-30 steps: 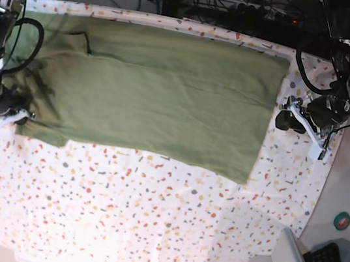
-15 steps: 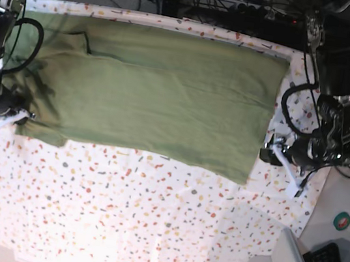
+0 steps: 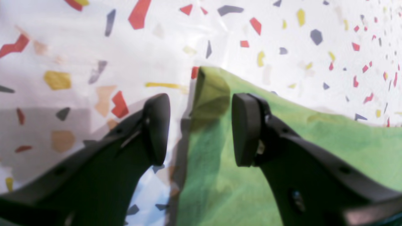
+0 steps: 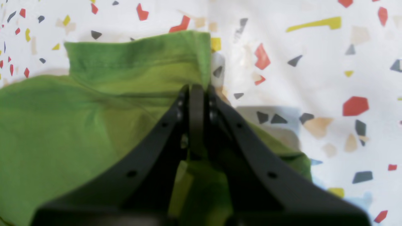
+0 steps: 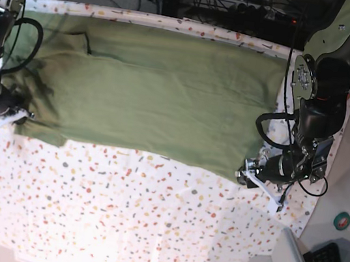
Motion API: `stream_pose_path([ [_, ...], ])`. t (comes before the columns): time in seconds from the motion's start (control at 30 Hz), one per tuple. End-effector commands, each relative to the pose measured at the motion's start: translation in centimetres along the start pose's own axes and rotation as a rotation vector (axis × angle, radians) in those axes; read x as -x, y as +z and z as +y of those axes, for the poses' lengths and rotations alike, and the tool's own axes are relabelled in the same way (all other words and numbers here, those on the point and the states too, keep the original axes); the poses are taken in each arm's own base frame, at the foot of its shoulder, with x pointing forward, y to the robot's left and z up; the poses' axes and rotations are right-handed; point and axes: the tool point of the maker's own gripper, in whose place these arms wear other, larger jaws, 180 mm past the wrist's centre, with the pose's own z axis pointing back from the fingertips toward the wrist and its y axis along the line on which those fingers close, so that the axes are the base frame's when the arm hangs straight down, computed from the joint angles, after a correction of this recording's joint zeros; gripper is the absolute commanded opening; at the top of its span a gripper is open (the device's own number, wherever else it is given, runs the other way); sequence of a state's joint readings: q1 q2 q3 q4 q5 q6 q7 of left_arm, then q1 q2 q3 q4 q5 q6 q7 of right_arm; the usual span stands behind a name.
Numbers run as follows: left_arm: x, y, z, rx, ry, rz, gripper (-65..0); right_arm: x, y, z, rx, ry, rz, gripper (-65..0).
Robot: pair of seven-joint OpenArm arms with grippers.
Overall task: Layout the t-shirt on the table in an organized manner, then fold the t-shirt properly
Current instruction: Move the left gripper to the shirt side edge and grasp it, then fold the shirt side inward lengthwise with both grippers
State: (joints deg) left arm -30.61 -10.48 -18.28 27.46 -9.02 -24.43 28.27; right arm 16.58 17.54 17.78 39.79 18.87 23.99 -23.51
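The t-shirt [image 5: 148, 91] lies spread flat across the far half of the bench [image 5: 135, 224], its long edges running side to side, with the near half of the speckled cloth bare. One sleeve shows as a folded flap at the far corner on the base view's left.

The right tool [image 4: 197, 91] sits at the shirt's near corner on that same side. Its jaws are pressed together on the fabric: in its wrist view the dark fingers [image 4: 169, 125] meet over a raised fold of green cloth, which bunches up just ahead of the tips.

The left tool [image 3: 201, 125] is at the opposite near corner, low over the bench. Its jaws stand roughly half apart and have hold of nothing. The pointed corner of the shirt lies between the two pads [image 3: 246, 125] (one pad is over bare speckled cloth, the other over green fabric), and whether either pad touches the shirt cannot be told from this angle.
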Motion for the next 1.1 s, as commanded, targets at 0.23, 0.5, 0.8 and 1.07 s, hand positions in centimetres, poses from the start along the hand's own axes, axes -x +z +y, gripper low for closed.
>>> stream_pose_path([
  [0.23,-1.4,0.1,-0.3,0.006,-0.020,-0.019,-34.2,-2.8,0.6,-0.4,0.002,0.012,-0.066,-65.0],
  [0.5,-5.0,2.2,2.2,-0.100,-0.041,-0.120,-34.4,-2.8,0.6,-0.4,0.004,0.012,-0.066,-65.0],
  [0.8,-3.6,0.4,0.2,-0.098,-0.160,-0.016,-24.0,-2.8,0.6,-0.4,0.002,0.012,-0.066,-65.0],
  [1.07,-2.8,-0.3,-0.9,-0.077,-0.151,0.002,-20.7,-2.8,0.6,-0.4,0.004,0.012,-0.066,-65.0],
])
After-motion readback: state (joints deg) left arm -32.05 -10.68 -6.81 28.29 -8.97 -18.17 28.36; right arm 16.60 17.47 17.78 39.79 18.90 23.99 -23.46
